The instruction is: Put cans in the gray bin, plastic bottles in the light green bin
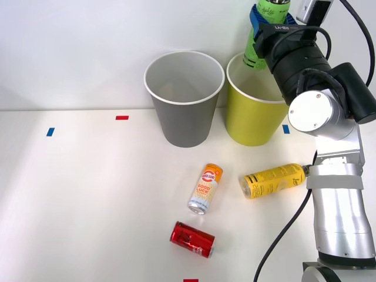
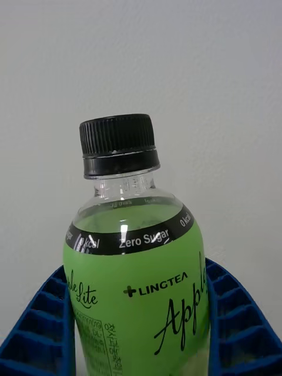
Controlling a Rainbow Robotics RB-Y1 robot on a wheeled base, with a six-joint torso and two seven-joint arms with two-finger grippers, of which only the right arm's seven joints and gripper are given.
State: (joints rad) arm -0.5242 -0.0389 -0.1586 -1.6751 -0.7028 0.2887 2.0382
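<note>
In the front view the right gripper [image 1: 265, 13] is raised at the picture's upper edge, above the light green bin [image 1: 254, 117], its blue ribbed fingers pinching the green-label bottle [image 1: 257, 50]; the bottle hangs over the bin's opening, its lower end at the level of the white rim, while its upper part is cut off by the frame and partly covered by the dark wrist. The gray bin [image 1: 184, 111] stands upright just beside the light green bin, on its left. Both rest on a white table [image 1: 88, 194] that meets a plain pale wall behind. On the table in front of the bins lie the yellow-label bottle [image 1: 274, 180], its far end hidden behind the arm, the white-and-orange can [image 1: 206, 188] to its left, and the red can [image 1: 192, 239] nearer the robot, all on their sides and apart from one another. Small tape marks dot the table: a red mark [image 1: 121, 117] and a blue mark [image 1: 50, 131] on the left, another blue mark [image 1: 285, 128] beside the light green bin. In the right wrist view the green-label bottle [image 2: 138, 282] stands between the two fingers [image 2: 41, 335], which press on its sides; its black cap [image 2: 119, 144] is on, the label reads "Zero Sugar" and "LINGTEA", and only the bare pale wall is behind it. The fine print on the label is too small to read.
</note>
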